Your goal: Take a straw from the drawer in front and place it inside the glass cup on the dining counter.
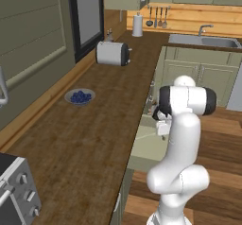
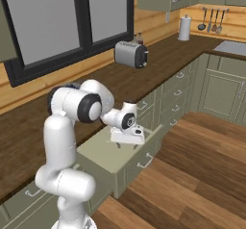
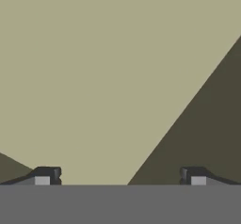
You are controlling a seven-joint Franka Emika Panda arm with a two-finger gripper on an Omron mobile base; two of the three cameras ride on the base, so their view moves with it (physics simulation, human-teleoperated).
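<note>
Below the desk edge the drawer (image 2: pixel 126 161) stands pulled out, its plain pale green floor (image 3: pixel 94 77) bare beneath our hand, with shadow across one corner. We cannot make out a straw in it. Our gripper (image 3: pixel 120 176) hangs low inside, fingertips (image 3: pixel 47 176) spread wide and holding nothing. Wood floor (image 2: pixel 192 175) lies open beside the drawer front; a toaster (image 2: pixel 130 54) sits well back on the desk (image 1: pixel 90 139).

Beyond the pincer (image 2: pixel 126 141) hanging over the pulled-out drawer (image 2: pixel 103 156), the dark wood tabletop (image 1: pixel 90 143) is carrying a plate of blueberries (image 1: pixel 80 96), and farther off a toaster (image 1: pixel 113 53) and paper-towel roll (image 1: pixel 137 25).
</note>
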